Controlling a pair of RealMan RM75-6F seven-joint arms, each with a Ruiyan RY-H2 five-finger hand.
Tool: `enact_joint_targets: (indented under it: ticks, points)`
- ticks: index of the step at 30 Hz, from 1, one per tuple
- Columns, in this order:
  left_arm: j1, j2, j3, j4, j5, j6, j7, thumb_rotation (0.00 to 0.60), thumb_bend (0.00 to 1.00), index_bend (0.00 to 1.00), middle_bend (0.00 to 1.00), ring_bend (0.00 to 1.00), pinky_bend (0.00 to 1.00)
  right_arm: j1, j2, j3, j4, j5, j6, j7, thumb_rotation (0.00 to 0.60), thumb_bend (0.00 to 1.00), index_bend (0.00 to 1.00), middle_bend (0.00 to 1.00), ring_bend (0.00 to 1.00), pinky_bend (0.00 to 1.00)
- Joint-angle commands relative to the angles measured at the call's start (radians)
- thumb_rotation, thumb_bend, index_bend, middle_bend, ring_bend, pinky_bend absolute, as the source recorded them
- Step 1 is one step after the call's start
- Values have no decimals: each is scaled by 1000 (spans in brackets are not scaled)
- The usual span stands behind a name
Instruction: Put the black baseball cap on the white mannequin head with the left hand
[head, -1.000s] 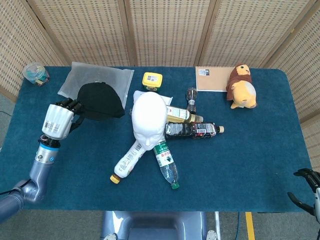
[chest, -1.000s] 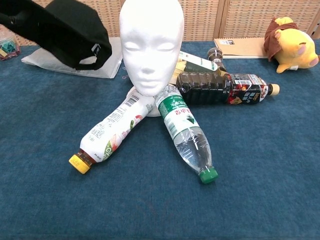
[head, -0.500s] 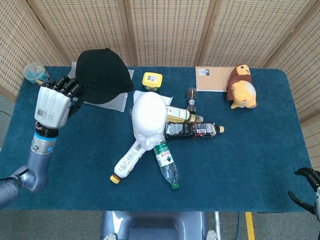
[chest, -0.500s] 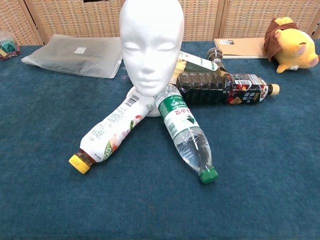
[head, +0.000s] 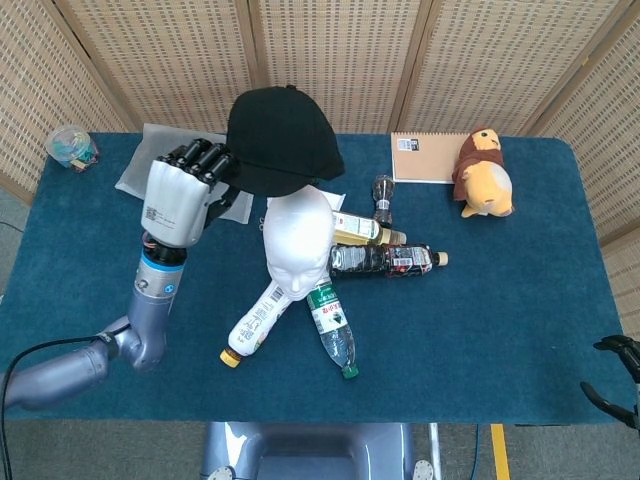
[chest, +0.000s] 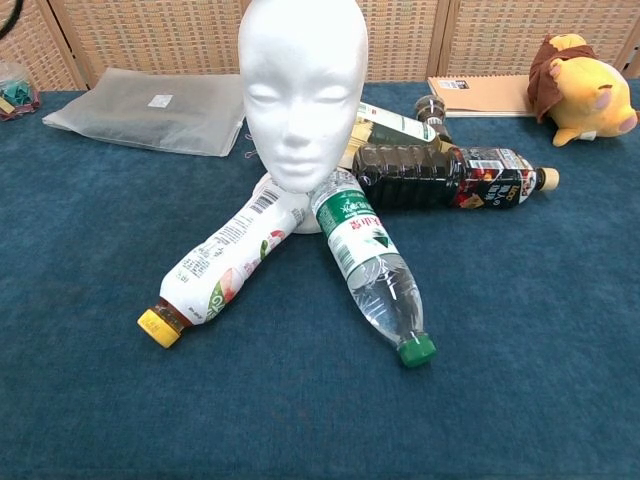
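Head view: our left hand (head: 183, 200) grips the cap (head: 282, 140); we should centre it over the head (head: 298, 240) before lowering.

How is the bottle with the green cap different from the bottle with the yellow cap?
The green-capped bottle is see-through with a green label; the yellow-capped bottle is wrapped in a white label with fruit pictures. The green-capped one's cap points toward the front right, the yellow-capped one's toward the front left. Both lie on their sides on the blue table, their bottoms at the white mannequin head.
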Motion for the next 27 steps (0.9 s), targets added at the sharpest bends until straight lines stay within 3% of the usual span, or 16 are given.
enact_joint_targets:
  ticks: [1,10,27]
  points:
    - [-33,-60,14,39,7,0,-11,600,489,741,565,488,765,-3,-1,0,4,3,0,4,600,173,369,340,357,314]
    - [-44,-140,88,86,54,16,-32,600,487,741,565,488,764,-11,-3,2,20,20,-3,22,600,173,369,340,357,314]
    - [54,-85,196,32,109,54,-41,600,478,741,565,488,755,-1,-13,1,22,19,-24,18,600,173,368,340,357,314]
